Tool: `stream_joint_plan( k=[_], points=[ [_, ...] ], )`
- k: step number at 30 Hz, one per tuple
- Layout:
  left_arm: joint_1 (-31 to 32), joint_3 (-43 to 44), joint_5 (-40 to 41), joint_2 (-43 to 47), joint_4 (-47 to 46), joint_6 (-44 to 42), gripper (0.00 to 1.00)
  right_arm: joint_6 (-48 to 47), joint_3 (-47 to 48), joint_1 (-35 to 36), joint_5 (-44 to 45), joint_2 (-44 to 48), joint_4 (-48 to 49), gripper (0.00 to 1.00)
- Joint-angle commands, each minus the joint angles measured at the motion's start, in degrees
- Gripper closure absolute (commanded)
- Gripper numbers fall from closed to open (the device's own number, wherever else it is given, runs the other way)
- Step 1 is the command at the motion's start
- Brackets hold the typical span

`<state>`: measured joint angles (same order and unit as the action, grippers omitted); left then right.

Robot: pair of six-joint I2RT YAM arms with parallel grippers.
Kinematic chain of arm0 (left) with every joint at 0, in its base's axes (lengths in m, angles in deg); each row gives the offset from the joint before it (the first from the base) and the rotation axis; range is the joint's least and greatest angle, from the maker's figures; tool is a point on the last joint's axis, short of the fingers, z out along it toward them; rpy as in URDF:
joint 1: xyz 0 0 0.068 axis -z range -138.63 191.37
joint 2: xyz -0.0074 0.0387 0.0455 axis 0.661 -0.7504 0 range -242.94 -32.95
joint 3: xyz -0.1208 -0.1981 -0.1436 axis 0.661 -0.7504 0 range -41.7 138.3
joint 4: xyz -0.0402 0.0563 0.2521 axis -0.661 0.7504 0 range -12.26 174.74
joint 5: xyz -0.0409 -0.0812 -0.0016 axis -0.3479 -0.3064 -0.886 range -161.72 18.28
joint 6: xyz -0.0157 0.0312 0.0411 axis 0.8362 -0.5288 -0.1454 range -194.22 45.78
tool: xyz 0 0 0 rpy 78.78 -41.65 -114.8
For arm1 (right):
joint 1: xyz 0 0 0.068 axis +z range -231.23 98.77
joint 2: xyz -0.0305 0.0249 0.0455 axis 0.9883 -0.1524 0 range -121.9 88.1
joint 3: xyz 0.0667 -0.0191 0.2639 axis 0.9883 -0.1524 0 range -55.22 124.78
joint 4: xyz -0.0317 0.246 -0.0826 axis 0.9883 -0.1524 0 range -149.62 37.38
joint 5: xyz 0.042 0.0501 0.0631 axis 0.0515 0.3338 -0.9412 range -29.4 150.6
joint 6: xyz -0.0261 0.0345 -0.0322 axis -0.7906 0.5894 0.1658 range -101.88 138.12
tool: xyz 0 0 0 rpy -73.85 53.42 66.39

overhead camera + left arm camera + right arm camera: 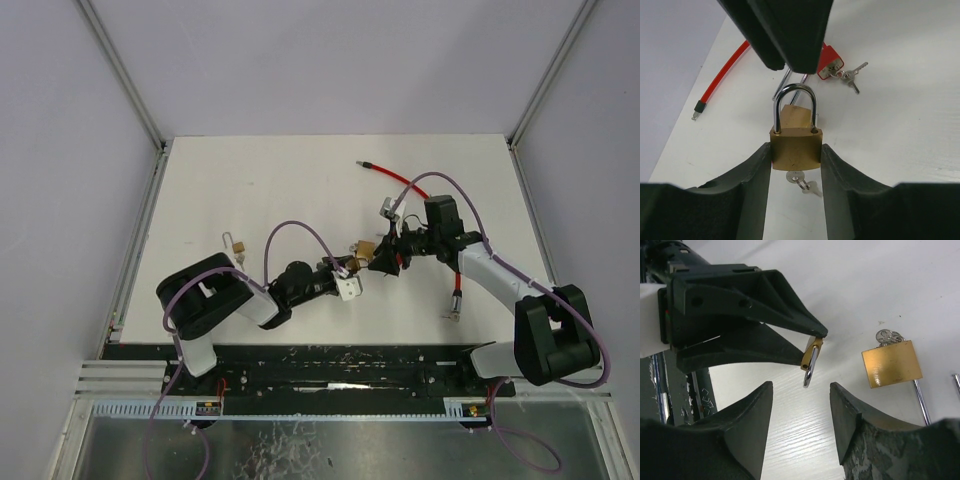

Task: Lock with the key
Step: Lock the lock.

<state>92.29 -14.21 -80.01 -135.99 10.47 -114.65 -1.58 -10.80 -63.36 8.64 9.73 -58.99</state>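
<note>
A brass padlock [795, 147] with a silver shackle is clamped by its body between my left gripper's fingers [752, 185]. No key sits in its underside. The left gripper [352, 272] is shut on this padlock above the table's middle. In the right wrist view the padlock [812, 359] is edge-on at the left fingertips. My right gripper [801, 395] is open, its fingers on either side of the shackle's end and not touching it. It faces the left gripper in the top view [385, 258].
A second brass padlock [891, 364] with a long shackle and keys [887, 335] lies on the table under the grippers. A red cable lock [830, 62] with keys [852, 77] and its red cable [722, 75] lie beyond. A small padlock [237, 243] lies at the left.
</note>
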Motion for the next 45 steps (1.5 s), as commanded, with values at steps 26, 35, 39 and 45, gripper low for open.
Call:
stream_joint_plan(
  k=[26,35,39,45],
  points=[
    [1.9,0.4,3.2,-0.6,-6.3,-1.0,1.00,11.0,0.0,2.7,3.4,-4.0,7.5,0.75],
    [2.2,0.5,2.9,-0.8,-6.4,-1.2,1.00,10.9,0.0,3.3,3.9,-4.1,7.8,0.81],
    [2.3,0.4,3.1,-0.8,-6.3,-1.3,1.00,10.0,0.5,3.8,4.0,-4.7,6.6,0.89],
    [2.3,0.3,4.2,-0.8,-6.7,-0.8,0.88,8.5,2.0,4.2,4.5,-4.9,4.2,1.00]
  ],
)
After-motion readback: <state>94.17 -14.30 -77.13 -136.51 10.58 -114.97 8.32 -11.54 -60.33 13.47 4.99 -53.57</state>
